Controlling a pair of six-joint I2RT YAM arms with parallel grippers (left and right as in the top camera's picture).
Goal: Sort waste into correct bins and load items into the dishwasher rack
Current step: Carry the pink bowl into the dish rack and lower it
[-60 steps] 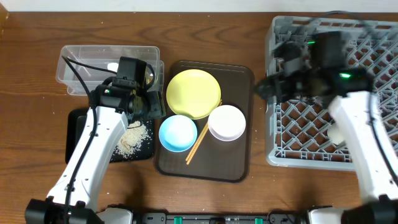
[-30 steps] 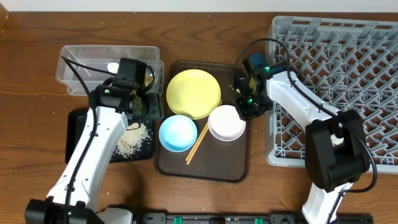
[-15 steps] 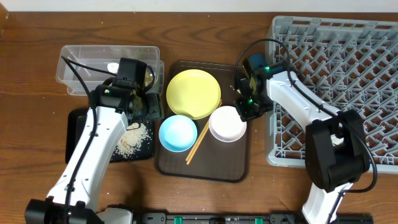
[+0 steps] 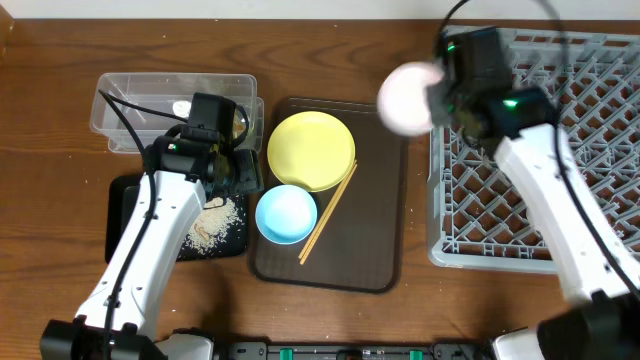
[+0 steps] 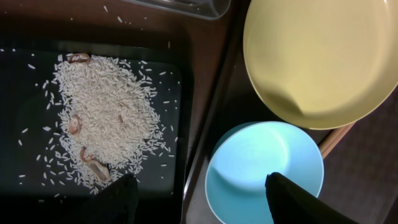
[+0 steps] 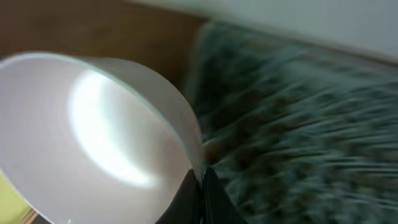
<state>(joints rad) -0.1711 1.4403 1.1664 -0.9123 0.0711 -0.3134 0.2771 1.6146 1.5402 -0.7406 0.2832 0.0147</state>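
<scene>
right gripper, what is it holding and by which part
The white bowl, pinched at its rim by the right gripper.

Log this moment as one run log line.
right gripper: shut on white bowl, aloft beside dishwasher rack | left gripper: open beside blue bowl | on tray: yellow plate, chopsticks

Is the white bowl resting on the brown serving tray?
No, the right hand holds the white bowl up off the serving tray, beside the grey rack.
</scene>
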